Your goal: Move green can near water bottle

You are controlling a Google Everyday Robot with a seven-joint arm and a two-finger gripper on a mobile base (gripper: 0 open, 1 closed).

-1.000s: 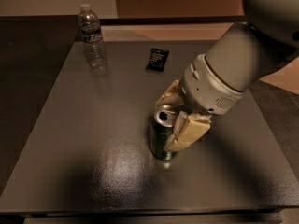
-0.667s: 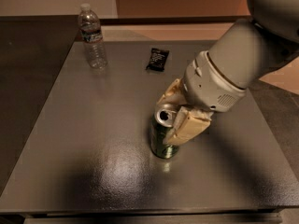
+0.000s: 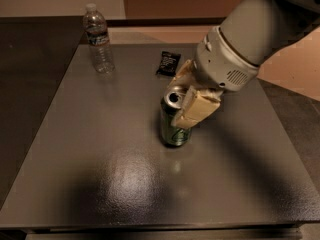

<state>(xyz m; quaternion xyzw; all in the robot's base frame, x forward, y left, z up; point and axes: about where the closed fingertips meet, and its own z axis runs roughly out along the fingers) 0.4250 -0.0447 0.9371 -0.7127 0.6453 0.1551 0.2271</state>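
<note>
The green can (image 3: pixel 174 125) is upright near the middle of the dark table (image 3: pixel 90 149), with its silver top showing. My gripper (image 3: pixel 184 100) is shut on the can's upper part, with a tan finger (image 3: pixel 196 108) on its right side and the other behind it. The can appears to hang just above the tabletop, with its faint reflection below it. The water bottle (image 3: pixel 98 40) stands upright at the table's far left corner, well apart from the can.
A small flat black packet (image 3: pixel 168 63) lies at the far middle of the table, just behind the gripper. The table's front edge runs along the bottom of the view. My bulky white arm (image 3: pixel 250 39) reaches in from the upper right.
The gripper and the green can have moved up in the view, away from the table's front edge. The bottle and the packet have not moved.
</note>
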